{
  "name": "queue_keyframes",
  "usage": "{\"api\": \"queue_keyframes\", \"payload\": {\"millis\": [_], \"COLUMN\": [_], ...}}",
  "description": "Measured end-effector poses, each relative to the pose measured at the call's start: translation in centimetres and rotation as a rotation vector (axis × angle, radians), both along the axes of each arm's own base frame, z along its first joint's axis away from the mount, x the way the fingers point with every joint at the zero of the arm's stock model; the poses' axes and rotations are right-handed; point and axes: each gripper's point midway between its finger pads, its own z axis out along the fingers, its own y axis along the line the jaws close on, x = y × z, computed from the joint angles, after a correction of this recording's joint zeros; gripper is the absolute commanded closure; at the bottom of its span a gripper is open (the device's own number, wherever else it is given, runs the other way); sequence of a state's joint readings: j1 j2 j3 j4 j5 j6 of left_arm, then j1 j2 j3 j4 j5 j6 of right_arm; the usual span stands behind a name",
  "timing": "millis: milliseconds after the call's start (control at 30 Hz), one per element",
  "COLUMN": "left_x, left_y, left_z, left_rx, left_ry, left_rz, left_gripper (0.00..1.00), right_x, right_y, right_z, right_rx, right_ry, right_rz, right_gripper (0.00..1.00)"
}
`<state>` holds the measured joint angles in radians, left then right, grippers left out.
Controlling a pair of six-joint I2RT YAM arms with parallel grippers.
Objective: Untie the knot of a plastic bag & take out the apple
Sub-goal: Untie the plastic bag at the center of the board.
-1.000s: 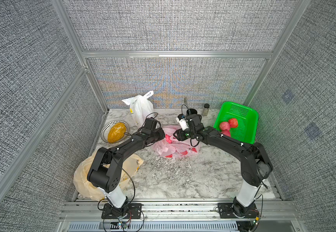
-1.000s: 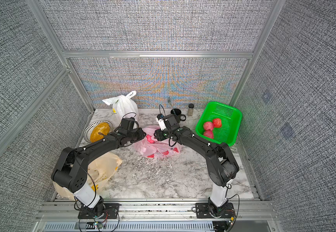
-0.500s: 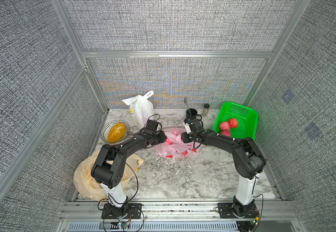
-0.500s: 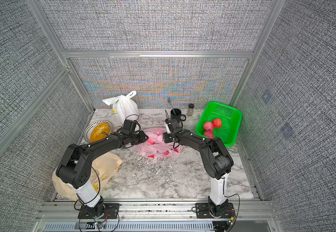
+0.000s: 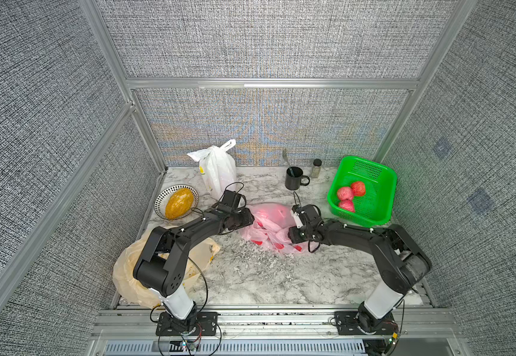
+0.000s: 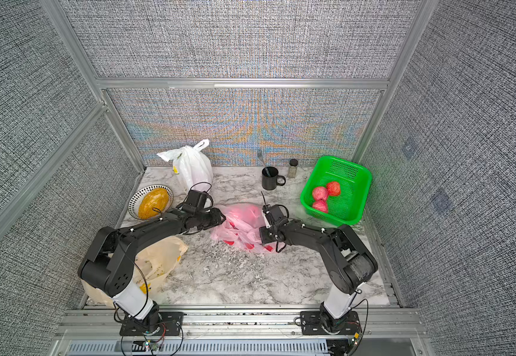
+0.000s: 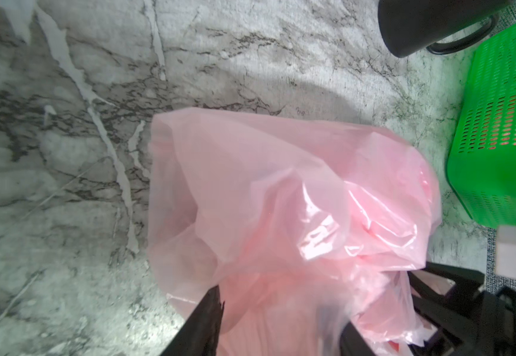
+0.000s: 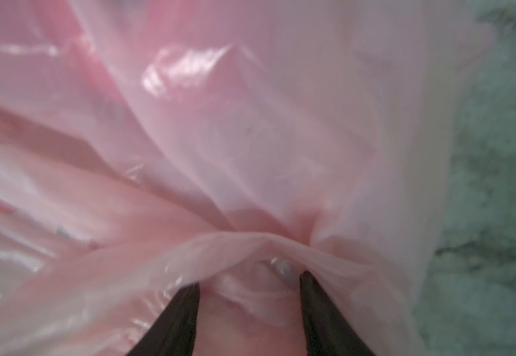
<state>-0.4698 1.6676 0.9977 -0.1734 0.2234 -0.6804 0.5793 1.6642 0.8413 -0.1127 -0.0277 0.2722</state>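
On the table (image 5: 250,277), pink bag (image 5: 269,215) between left gripper (image 5: 251,219), jaws apart, and right gripper (image 8: 249,286), grip unclear.

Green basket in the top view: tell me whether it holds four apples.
No, the green basket holds only three red apples, lying close together on its floor.

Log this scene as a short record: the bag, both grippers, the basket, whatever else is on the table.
pink bag: crumpled on the table between both grippers
apple: red shape shows through the film, likely it, not yet out
left gripper: at bag's edge, jaws apart
right gripper: jaws apart, film bunched between, grip unclear
green basket: three apples inside
other: black mug, white bag, bowl, yellow bag
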Motion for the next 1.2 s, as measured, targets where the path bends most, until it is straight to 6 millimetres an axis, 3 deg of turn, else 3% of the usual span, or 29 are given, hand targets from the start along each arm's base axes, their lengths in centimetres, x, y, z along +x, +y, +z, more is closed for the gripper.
{"api": "queue_keyframes", "payload": {"millis": [200,367,433,600,700,733,800,900,967,1067,1133,1200], "left_x": [-1.1,-1.8,-1.7,-1.7,-1.9,-2.0,-2.5,-3.3,-4.1,-5.7,-6.8,-7.9], "left_y": [-1.1,-2.1,-2.2,-1.7,-0.9,-0.6,-0.1,0.3,-0.1,-1.8,-3.2,-4.7], "left_z": [1.2,2.0,3.0,7.6,11.0,11.7,12.9,14.6,15.4,15.8,15.6,14.3], "left_rx": [0.030,0.053,0.054,0.038,0.039,0.041,0.047,0.039,0.027,0.031,0.034,0.047], "left_ry": [-0.041,-0.080,-0.110,-0.226,-0.299,-0.315,-0.339,-0.377,-0.397,-0.403,-0.403,-0.384], "left_rz": [-0.050,-0.086,-0.087,-0.080,-0.070,-0.066,-0.067,-0.074,-0.104,-0.182,-0.238,-0.300], "left_gripper": [0.48,0.47,0.45,0.36,0.24,0.16,0.15,0.22,0.34,0.68,0.74,0.74], "right_x": [-5.7,-8.3,-8.3,-5.2,-4.6,-4.4,-4.2,-3.4,-2.7,-1.9,-1.6,-1.6], "right_y": [-0.5,-0.2,0.3,2.3,2.3,2.3,2.4,2.5,2.6,2.5,2.2,1.8], "right_z": [-0.3,0.0,1.4,9.2,11.8,12.3,13.3,14.0,14.6,16.1,16.3,16.0], "right_rx": [0.018,0.028,0.027,0.095,0.096,0.095,0.089,0.063,0.043,0.032,0.016,-0.006], "right_ry": [0.058,0.102,0.098,-0.058,-0.105,-0.114,-0.133,-0.159,-0.181,-0.229,-0.247,-0.249], "right_rz": [0.003,0.004,0.012,0.020,0.025,0.026,0.034,0.042,0.038,0.034,0.027,0.018], "right_gripper": [0.46,0.42,0.37,0.24,0.21,0.20,0.17,0.17,0.17,0.17,0.17,0.16]}}
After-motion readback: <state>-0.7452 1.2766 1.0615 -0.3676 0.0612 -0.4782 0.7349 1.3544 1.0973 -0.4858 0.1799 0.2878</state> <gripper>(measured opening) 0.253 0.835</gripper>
